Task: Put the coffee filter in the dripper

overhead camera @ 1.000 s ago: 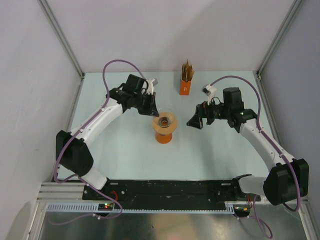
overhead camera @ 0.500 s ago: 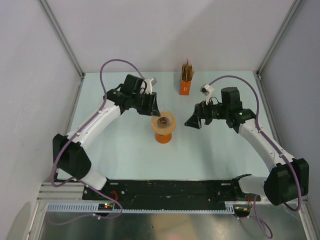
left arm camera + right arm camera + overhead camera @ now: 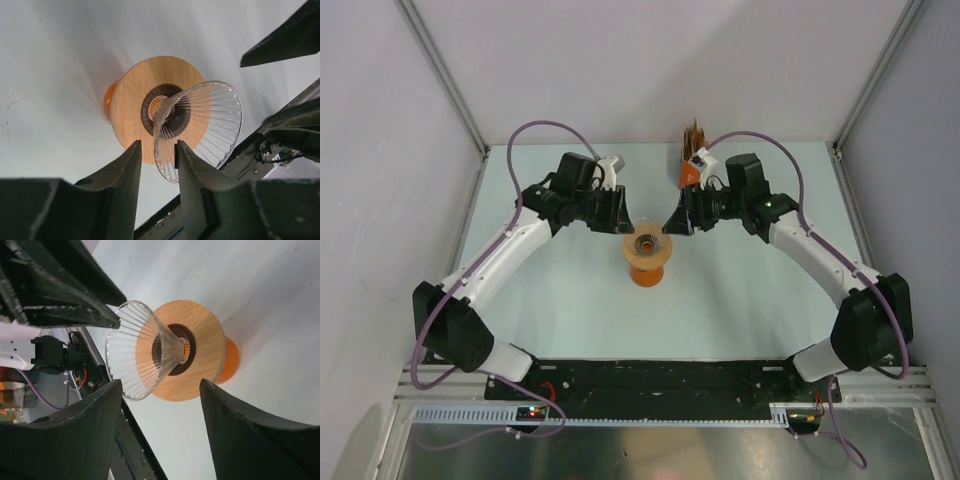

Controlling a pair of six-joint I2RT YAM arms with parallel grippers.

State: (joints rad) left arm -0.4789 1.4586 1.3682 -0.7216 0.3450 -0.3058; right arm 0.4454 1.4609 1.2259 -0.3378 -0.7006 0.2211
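Note:
The clear ribbed dripper (image 3: 648,242) stands with its tip in the hole of a tan wooden disc (image 3: 651,256) on an orange beaker (image 3: 647,275). My left gripper (image 3: 625,226) is at its left side. In the left wrist view its open gripper (image 3: 158,145) straddles the rim of the dripper (image 3: 210,120), with a gap on one side. My right gripper (image 3: 672,224) hangs at the right side. It is wide open (image 3: 160,385), with the dripper (image 3: 132,352) just beyond its fingertips. No single coffee filter shows in any view.
A small orange box (image 3: 689,176) holding a bunch of brown papers stands behind the right wrist at the back of the table, partly hidden by it. A black rail (image 3: 660,375) runs along the near edge. Grey walls close in the sides and back.
My right arm swung left from the table's right half to the dripper, its jaws narrowing somewhat. My left gripper went from shut to open and now straddles the dripper's rim.

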